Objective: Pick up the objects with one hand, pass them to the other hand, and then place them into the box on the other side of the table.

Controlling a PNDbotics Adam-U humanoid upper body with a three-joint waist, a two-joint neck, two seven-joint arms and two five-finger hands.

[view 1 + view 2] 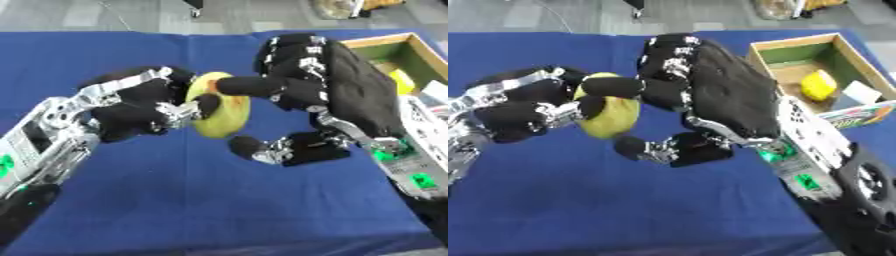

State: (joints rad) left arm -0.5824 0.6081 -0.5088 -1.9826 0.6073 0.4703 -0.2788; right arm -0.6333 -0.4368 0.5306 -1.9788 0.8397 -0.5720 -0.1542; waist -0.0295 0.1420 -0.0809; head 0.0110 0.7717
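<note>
A yellow-green rounded fruit (pixel 224 119) with a reddish patch hangs above the middle of the blue table (pixel 219 205). My left hand (pixel 131 112) comes in from the left, with its fingers and thumb curled round the fruit's left side. From the right, my right hand (pixel 350 95) lays one finger (pixel 610 86) across the top of the fruit. Its thumb (pixel 632 147) is spread out below the fruit, apart from it. An open cardboard box (pixel 802 41) stands at the table's far right corner.
Inside the box lie a yellow object (pixel 817 85) and a white one (pixel 859 92). The box's printed side faces the near right. Grey floor runs past the far edge of the table.
</note>
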